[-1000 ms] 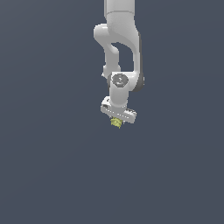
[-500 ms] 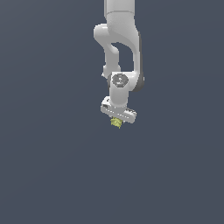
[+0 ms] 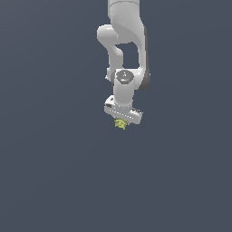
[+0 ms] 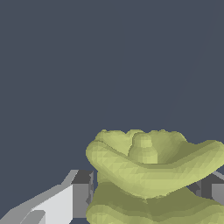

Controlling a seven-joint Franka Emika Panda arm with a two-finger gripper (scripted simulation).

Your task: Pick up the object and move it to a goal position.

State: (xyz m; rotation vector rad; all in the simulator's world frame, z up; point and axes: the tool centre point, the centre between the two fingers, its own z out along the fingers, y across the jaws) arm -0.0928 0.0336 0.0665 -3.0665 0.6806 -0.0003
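1. Plain dark grey background (image 3: pixel 50 172) everywhere, nothing else around.
2. White arm (image 3: pixel 124 41) drops in from 12 o'clock in the exterior view.
3. Gripper (image 3: pixel 121 122) points down, fingers (image 4: pixel 81 192) clamped on either side of the object.
4. Object (image 4: pixel 148 175), lumpy yellow-green, sits pinched at the gripper's 6 o'clock.

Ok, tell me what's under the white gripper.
Directly under the gripper sits the yellow-green object, held between the jaws. Its upper part is covered by the gripper body in the exterior view. Below it only plain dark grey background shows.
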